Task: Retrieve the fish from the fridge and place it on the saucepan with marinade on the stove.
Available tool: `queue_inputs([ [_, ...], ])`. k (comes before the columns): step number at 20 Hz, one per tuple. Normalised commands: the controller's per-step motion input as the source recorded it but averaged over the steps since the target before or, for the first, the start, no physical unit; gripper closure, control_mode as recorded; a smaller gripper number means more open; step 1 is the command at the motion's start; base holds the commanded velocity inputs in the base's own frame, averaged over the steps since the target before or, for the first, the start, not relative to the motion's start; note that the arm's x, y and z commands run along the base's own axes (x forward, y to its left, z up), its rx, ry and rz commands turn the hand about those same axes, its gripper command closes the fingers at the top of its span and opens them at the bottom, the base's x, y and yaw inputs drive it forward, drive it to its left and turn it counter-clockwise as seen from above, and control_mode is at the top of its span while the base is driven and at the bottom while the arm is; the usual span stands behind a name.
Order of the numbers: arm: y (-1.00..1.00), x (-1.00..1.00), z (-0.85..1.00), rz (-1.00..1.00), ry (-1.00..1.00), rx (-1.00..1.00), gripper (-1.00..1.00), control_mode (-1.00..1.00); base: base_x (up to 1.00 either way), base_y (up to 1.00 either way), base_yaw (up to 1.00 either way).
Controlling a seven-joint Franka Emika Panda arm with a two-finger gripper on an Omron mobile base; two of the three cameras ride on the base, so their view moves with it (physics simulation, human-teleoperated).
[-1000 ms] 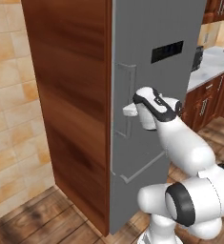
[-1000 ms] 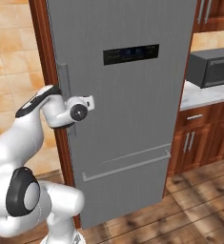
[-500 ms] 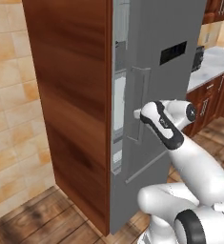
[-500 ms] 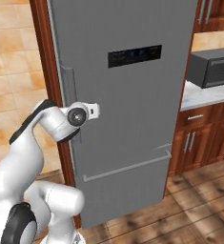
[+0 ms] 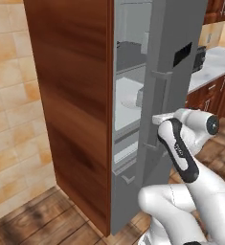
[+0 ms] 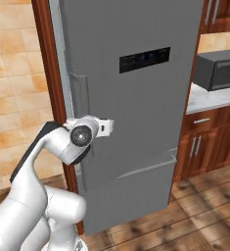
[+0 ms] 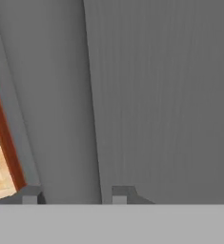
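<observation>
The tall grey fridge [image 6: 136,108] has its door [image 5: 171,28] pulled ajar, and white shelves show in the gap. My gripper [image 5: 156,119] is shut on the vertical bar handle [image 5: 158,95], roughly at its mid height. From the right side the hand [image 6: 104,126] sits against the handle [image 6: 80,95]. In the hand view my gripper [image 7: 75,195] has the grey bar [image 7: 56,119] between its two tips. The fish is hidden from me. The saucepan, marinade and stove are out of view.
A pale round plate [image 5: 128,99] lies on a middle shelf inside. To the right of the fridge are a grey microwave [image 6: 219,68] on a light counter [image 6: 209,98] and wooden cabinets [image 6: 204,142]. A tiled wall [image 5: 13,119] stands to the left.
The fridge door has swung from closed to ajar, showing the shelves. My hand has drawn back toward the base with the handle still in its grip.
</observation>
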Motion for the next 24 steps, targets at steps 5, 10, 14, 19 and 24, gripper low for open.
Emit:
queue_inputs([
  [5, -1.0, -0.14, -0.1, -0.09, 0.03, 0.09, 1.0, -1.0, 0.0, 0.0, 0.0],
  [10, -1.0, -0.09, -0.08, -0.08, 0.04, 0.09, 1.0, -1.0, 0.0, 0.0, 0.0],
  [14, -0.98, -0.12, -0.14, -0.09, 0.03, 0.09, 1.0, -1.0, 0.0, 0.0, 0.0],
  [19, -0.48, -0.33, -0.25, -0.14, 0.01, 0.02, -1.0, -1.0, 0.0, 0.0, 0.0],
  [24, -0.07, -0.77, -0.09, -0.13, -0.2, 0.0, -1.0, -1.0, 0.0, 0.0, 0.0],
])
